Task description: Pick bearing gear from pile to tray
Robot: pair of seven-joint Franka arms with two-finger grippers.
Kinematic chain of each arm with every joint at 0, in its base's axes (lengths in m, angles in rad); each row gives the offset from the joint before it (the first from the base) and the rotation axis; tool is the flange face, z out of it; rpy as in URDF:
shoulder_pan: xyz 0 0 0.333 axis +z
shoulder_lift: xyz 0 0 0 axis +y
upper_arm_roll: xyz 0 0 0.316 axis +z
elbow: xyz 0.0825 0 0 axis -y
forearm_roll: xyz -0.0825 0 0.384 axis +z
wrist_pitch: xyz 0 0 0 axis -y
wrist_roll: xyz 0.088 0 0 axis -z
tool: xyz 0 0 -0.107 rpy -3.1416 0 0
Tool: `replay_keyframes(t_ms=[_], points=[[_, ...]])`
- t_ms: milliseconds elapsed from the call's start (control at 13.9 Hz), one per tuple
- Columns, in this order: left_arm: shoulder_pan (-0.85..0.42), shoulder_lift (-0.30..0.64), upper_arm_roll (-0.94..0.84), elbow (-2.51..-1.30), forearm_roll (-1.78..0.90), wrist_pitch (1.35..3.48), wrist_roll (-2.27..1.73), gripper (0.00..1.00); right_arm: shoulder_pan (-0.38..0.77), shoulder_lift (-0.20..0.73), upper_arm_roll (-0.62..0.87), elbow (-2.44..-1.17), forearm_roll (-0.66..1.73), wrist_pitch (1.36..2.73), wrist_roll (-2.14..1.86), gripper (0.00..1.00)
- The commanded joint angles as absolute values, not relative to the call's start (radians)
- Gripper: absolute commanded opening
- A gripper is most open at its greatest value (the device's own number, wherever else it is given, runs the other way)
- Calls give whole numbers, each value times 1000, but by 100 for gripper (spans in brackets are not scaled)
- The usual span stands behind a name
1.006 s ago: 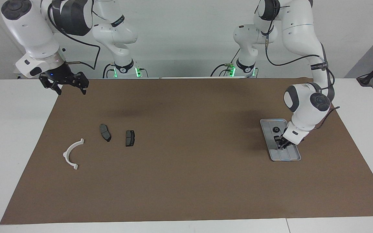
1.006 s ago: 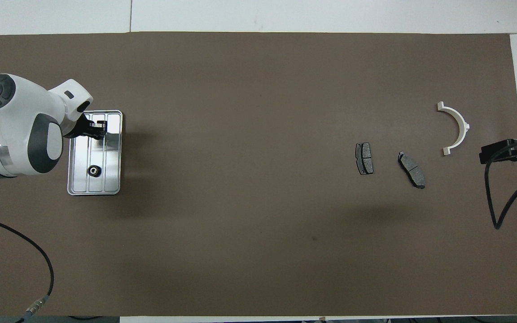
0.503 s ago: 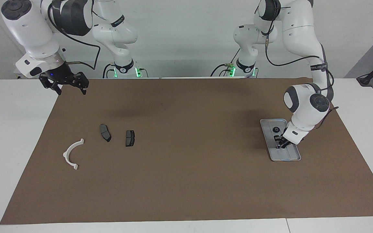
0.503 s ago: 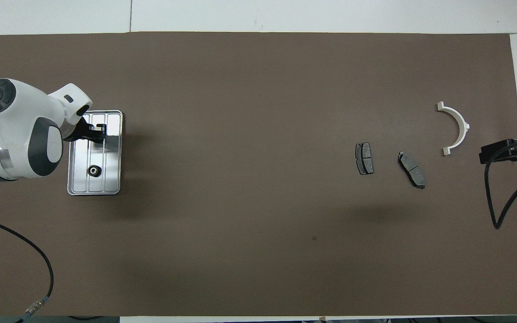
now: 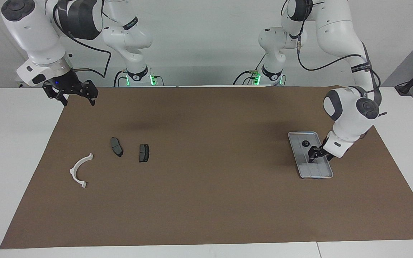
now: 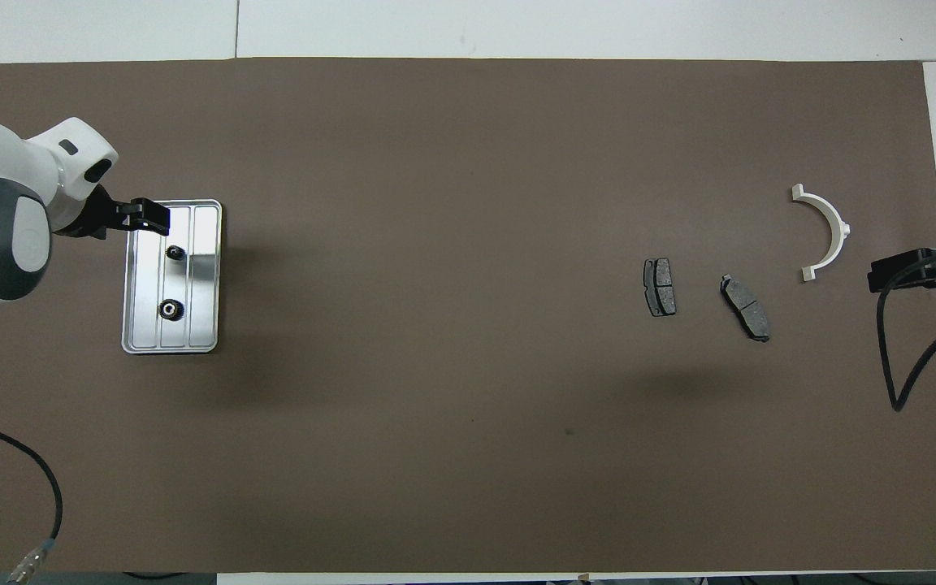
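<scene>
The left gripper (image 5: 316, 154) hangs low over the tray (image 5: 300, 168), above the half of it farther from the robots; its fingers are almost fully open. Two small black bearing gears lie in the tray, one just robot-ward of this gripper. The right gripper (image 5: 74, 95) waits raised over the brown surface (image 5: 206, 193) at its own arm's end, fingers spread. Below it, on the surface and well apart from it, lie two dark brake pads (image 5: 116, 146) (image 5: 143, 153) and a white arc bracket (image 5: 80, 171).
</scene>
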State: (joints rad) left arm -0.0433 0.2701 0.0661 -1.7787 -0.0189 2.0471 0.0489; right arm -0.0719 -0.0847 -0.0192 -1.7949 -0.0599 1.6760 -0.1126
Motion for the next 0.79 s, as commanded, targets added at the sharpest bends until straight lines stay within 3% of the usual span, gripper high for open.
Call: replay_keyframes(t_ms=[0,288,719], points=[[-32,128,57,-1798,-12,1898,52,100,-75,-114,-14,-1832,-54,1709,-107,100],[-34,-17,58,-1792,-12,1708,52,100,-75,-114,-14,-1832,-54,1709,-107,100],[-35,-51,80,-1772,-11,1611,49,100,-78,-114,-14,-1839,-54,1713,-110,100]])
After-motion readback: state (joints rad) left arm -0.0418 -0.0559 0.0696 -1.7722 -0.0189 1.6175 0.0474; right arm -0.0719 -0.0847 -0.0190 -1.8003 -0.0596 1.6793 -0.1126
